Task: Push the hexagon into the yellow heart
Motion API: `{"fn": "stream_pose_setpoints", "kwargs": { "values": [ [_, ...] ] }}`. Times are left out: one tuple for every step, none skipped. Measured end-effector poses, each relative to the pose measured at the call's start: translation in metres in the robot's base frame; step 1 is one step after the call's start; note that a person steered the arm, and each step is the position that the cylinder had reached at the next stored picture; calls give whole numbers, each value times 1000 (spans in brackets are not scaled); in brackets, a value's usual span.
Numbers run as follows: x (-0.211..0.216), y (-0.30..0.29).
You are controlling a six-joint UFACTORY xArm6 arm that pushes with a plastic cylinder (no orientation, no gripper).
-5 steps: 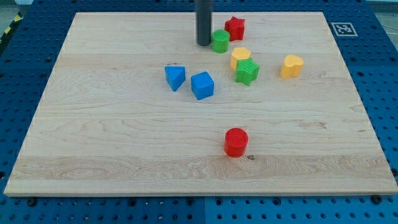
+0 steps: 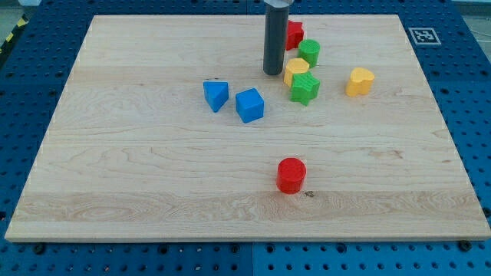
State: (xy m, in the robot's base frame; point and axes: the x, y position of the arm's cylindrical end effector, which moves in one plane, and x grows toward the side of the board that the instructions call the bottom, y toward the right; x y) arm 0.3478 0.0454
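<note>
My tip point(image 2: 273, 73) has no jaws, so nothing is grasped; it sits just at nine o'clock of the yellow hexagon point(image 2: 296, 70). The yellow heart point(image 2: 359, 80) lies at three o'clock; a steady push should be kept centred, clear of the green star point(image 2: 304, 87).

You've got my tip point(image 2: 273, 72) sitting just left of the yellow hexagon block point(image 2: 296, 70), with the green star block point(image 2: 304, 88) touching it below and the green cylinder block point(image 2: 310, 52) above-right. The red star block point(image 2: 294, 34) peeks out behind the rod, and the yellow heart block point(image 2: 359, 80) sits off right on the wooden board point(image 2: 153, 169).
</note>
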Motion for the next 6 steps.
{"fn": "stream_pose_setpoints", "kwargs": {
  "values": [
    [2,35],
    [5,72],
    [12,54],
    [12,-14],
    [30,-11],
    [49,31]
  ]
}}
